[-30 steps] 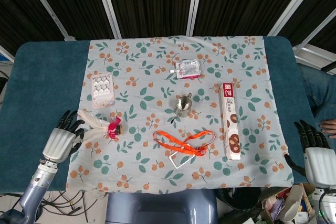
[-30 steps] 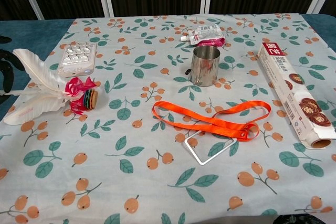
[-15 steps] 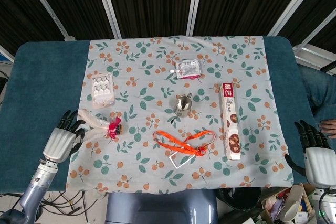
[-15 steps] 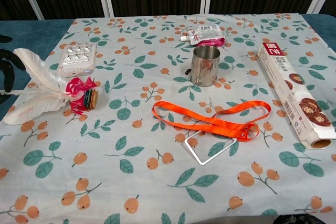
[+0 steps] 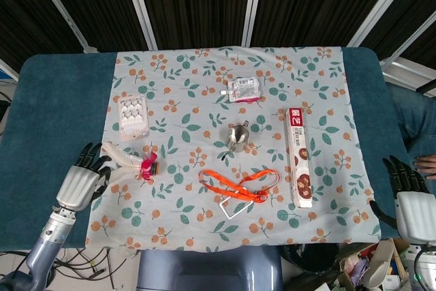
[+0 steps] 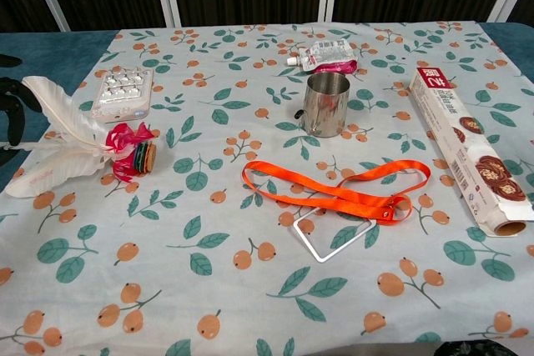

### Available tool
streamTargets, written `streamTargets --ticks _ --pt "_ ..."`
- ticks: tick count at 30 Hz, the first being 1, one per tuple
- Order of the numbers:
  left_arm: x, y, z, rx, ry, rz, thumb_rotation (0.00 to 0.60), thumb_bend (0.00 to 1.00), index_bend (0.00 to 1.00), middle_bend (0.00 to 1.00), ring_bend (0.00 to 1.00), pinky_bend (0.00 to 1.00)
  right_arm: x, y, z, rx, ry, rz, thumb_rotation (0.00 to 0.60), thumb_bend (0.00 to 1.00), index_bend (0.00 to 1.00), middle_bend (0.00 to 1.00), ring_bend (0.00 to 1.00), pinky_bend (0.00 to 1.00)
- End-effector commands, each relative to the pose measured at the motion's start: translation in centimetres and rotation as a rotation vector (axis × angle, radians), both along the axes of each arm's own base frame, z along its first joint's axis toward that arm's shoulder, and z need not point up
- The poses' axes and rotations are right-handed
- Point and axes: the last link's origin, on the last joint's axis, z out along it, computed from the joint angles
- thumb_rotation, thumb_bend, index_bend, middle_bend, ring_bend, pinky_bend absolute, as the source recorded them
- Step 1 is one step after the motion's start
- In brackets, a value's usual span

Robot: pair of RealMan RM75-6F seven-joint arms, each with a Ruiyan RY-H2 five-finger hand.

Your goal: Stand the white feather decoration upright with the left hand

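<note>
The white feather decoration point(image 5: 122, 158) lies flat on the floral cloth at the left, its white plumes pointing left. Its pink ribbon and round striped base point(image 5: 150, 166) point right. In the chest view the feathers point(image 6: 55, 141) and the base point(image 6: 143, 157) show the same lie. My left hand point(image 5: 81, 179) hovers just left of the feather tips with its fingers spread, holding nothing. Only its dark fingertips point(image 6: 12, 99) show at the chest view's left edge. My right hand point(image 5: 409, 202) hangs off the table's right edge, fingers apart and empty.
A blister pack point(image 5: 132, 116) lies behind the feather. A steel cup point(image 5: 237, 134) stands mid-table with a pouch point(image 5: 243, 89) beyond it. An orange lanyard point(image 5: 238, 183) with a clear card holder lies near the front. A long cookie box point(image 5: 300, 157) lies at the right.
In the chest view the left hand's fingertips have stayed in place at the left edge. The feather decoration and the right hand have not moved.
</note>
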Motion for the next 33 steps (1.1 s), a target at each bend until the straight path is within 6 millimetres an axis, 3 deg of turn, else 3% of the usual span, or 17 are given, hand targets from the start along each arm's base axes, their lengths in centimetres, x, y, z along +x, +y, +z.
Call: streamTargets --ticks 1,16,23,33 --pt "0.0 0.0 0.0 0.0 0.0 -0.001 0.6 0.44 0.63 0.31 0.0 0.04 0.0 0.0 0.0 0.0 0.0 0.0 0.6 0.13 0.08 0.05 0.1 0.16" --pt "2.1 1.7 1.4 -0.009 0.08 -0.089 0.6 0.47 0.64 0.33 0.0 0.04 0.0 0.0 0.0 0.0 0.001 0.004 0.6 0.13 0.08 0.05 0.1 0.16" --pt "5.5 3.5 2.8 -0.008 0.17 -0.187 0.6 0.47 0.64 0.33 0.0 0.04 0.1 0.0 0.0 0.001 0.003 0.004 0.6 0.13 0.08 0.05 0.1 0.16" --pt "10.5 4.6 2.5 -0.037 0.254 -0.28 0.6 0.47 0.64 0.33 0.0 0.05 0.1 0.0 -0.1 0.003 0.005 0.002 0.6 0.13 0.08 0.05 0.1 0.16"
